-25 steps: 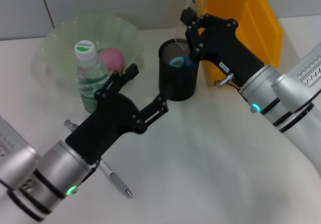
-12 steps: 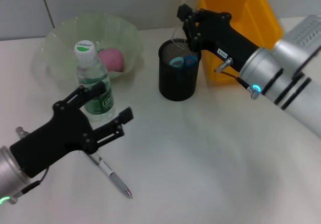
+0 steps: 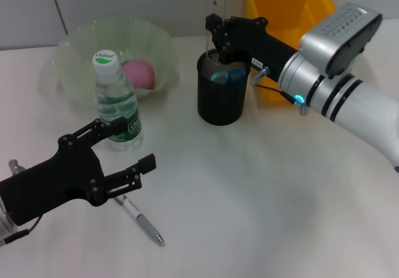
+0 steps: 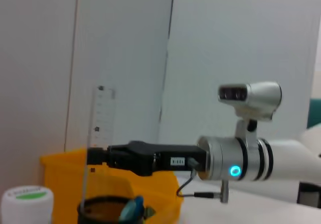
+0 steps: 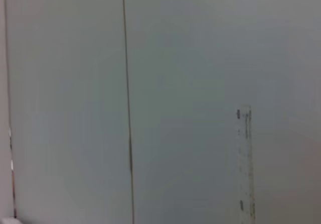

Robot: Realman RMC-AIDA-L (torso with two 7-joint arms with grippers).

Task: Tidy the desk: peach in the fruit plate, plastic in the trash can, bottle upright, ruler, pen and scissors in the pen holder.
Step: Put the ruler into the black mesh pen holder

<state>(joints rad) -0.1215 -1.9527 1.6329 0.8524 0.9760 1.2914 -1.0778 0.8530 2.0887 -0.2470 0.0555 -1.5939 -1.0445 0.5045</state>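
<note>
Right gripper (image 3: 217, 36) is over the black mesh cylindrical pen holder (image 3: 221, 97), jaws clamped on a clear plastic ruler (image 3: 216, 4) that stands upright with its lower end inside the holder. Left wrist view shows the same from the side: ruler (image 4: 95, 138) vertical, pinched at the tip of the black gripper (image 4: 93, 156) above the holder rim (image 4: 108, 211). Right wrist view shows only the ruler's upper part (image 5: 244, 163) against the wall. Blue-handled scissors (image 3: 228, 75) sit in the holder, handles up. Left gripper (image 3: 128, 156) hangs well above the white tabletop (image 3: 262, 197) at the near left, jaws spread apart and holding nothing, just beside the silver and white pen (image 3: 140, 219), which lies flat on the table partly under the fingers. Clear plastic water bottle with green label and white cap (image 3: 115, 103) stands upright just behind the left gripper, in front of the pale green translucent fruit plate (image 3: 75, 47). Pink peach (image 3: 138, 73) rests inside the plate. Yellow plastic bin (image 3: 290, 10) sits behind and to the right of the pen holder, near it.
</note>
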